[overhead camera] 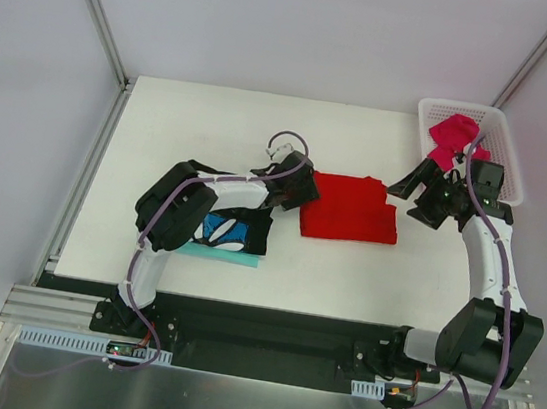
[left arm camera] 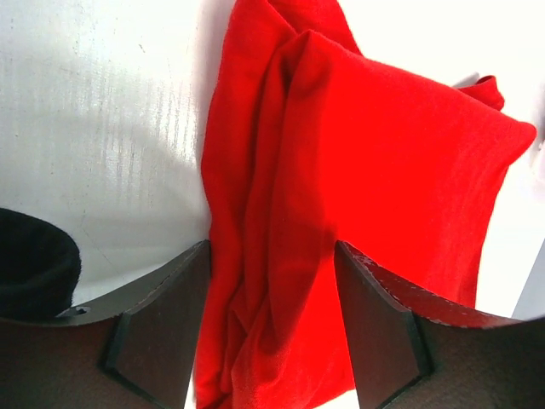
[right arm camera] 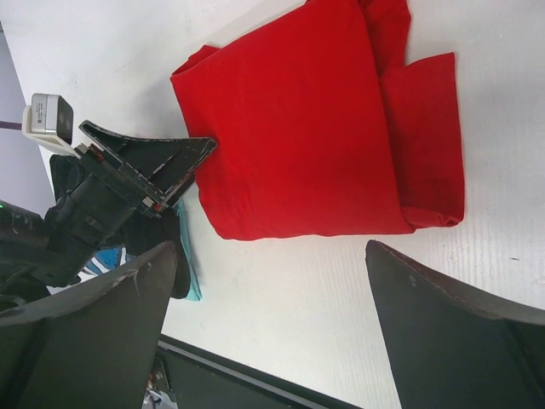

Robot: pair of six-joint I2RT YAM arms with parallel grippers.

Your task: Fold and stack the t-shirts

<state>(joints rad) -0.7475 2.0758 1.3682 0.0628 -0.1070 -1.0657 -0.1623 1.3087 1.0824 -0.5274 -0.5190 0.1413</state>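
The red t-shirt [overhead camera: 350, 208] lies folded at the table's middle, its left edge bunched in folds [left arm camera: 383, 170]. My left gripper [overhead camera: 306, 191] is at that left edge, open, its fingers straddling the bunched red cloth [left arm camera: 272, 256]. The black flower-print t-shirt [overhead camera: 235, 232] lies folded under my left arm. The magenta-pink t-shirt [overhead camera: 454, 138] sits crumpled in the white basket [overhead camera: 508, 145]. My right gripper [overhead camera: 408, 195] hovers open just right of the red t-shirt [right arm camera: 315, 128], with only bare table between its fingers [right arm camera: 271, 256].
A teal cloth edge [overhead camera: 222, 254] shows under the black shirt. The basket stands at the table's far right corner. Metal frame posts rise at the back left and back right. The table's near edge [right arm camera: 255, 375] runs well in front of my right gripper.
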